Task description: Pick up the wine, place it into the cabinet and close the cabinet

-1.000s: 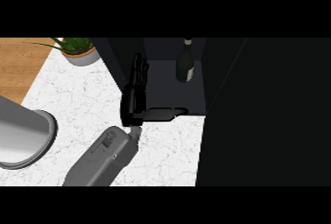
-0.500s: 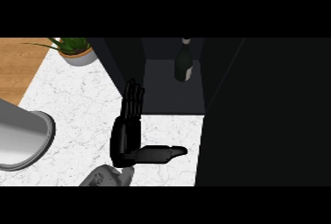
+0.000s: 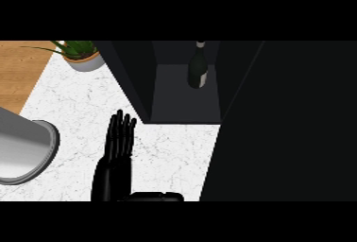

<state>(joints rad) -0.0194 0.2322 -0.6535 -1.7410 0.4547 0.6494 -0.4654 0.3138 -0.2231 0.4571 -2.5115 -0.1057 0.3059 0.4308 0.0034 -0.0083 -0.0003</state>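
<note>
The dark wine bottle point(image 3: 198, 71) stands upright inside the open dark cabinet point(image 3: 182, 101), toward its back. No hand touches it. My left hand point(image 3: 117, 156) is over the white counter, below and left of the cabinet's opening. Its fingers are straight and point up the view, its thumb sticks out to the right along the lower edge, and it holds nothing. A large dark panel point(image 3: 286, 123), which looks like the cabinet's door, fills the right side of the view. My right hand does not show.
A potted green plant point(image 3: 82, 56) stands at the back left of the white marble counter point(image 3: 167, 151). A big grey round vessel point(image 3: 24, 153) sits at the left edge. A wooden surface point(image 3: 20, 71) lies beyond it.
My left hand has drawn back from the cabinet's front edge toward the lower edge of the view. The bottle has stayed in place inside the cabinet.
</note>
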